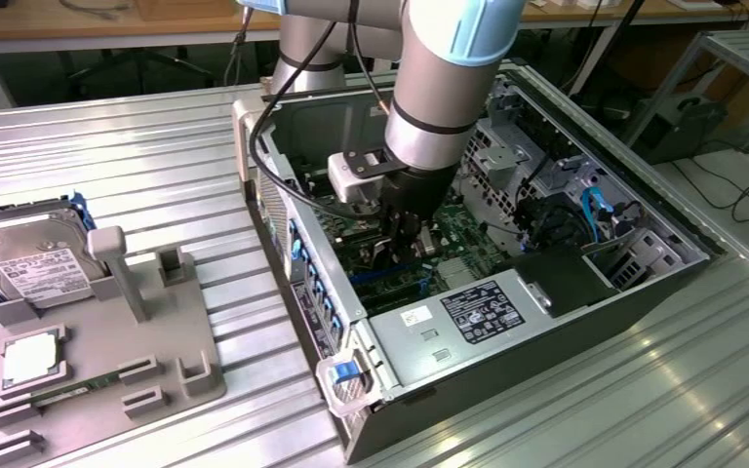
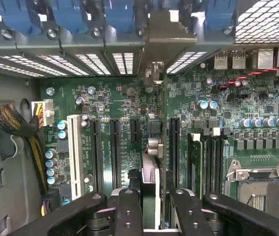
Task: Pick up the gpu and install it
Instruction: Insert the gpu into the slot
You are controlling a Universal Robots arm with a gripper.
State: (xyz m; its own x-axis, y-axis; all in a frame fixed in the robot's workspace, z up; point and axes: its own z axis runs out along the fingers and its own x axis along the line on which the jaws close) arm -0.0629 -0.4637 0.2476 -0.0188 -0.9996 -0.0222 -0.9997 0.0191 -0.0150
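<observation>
On the exterior view's left, a grey holder (image 1: 101, 341) sits on the ribbed metal tabletop (image 1: 128, 166). A silver hard drive (image 1: 30, 263) with a white label leans at the back of the holder. A small square chip (image 1: 32, 358) lies flat in front of it, and a thin green stick (image 1: 69, 395) lies near the holder's front edge. The slots beside the tall grey post hold nothing.

In the middle of that view, the open computer case (image 1: 479, 331) lies on its side. The robot arm (image 1: 447, 88) reaches down into it, and the tool (image 1: 408, 229) is low inside, close to the green board.

The wrist view looks down past the tool (image 2: 151, 211) at the main board (image 2: 129, 113). The tool's black fingers (image 2: 129, 211) are partly closed and pinch the gpu (image 2: 150, 182) between them. We see the card from its thin edge. It stands upright and runs away from the tool toward the back wall of the case. Its silver end (image 2: 154, 73) is up by the slotted openings there. Long black slots (image 2: 114, 152) lie just beside it, and one white slot (image 2: 74, 152) is farther over. On the other side are memory slots (image 2: 205, 162) and the square chip socket (image 2: 260, 189).

So the picking up is done. The card is inside the case and lined up along the slots. I cannot tell if it is pushed all the way in. The tool has not let go yet.
</observation>
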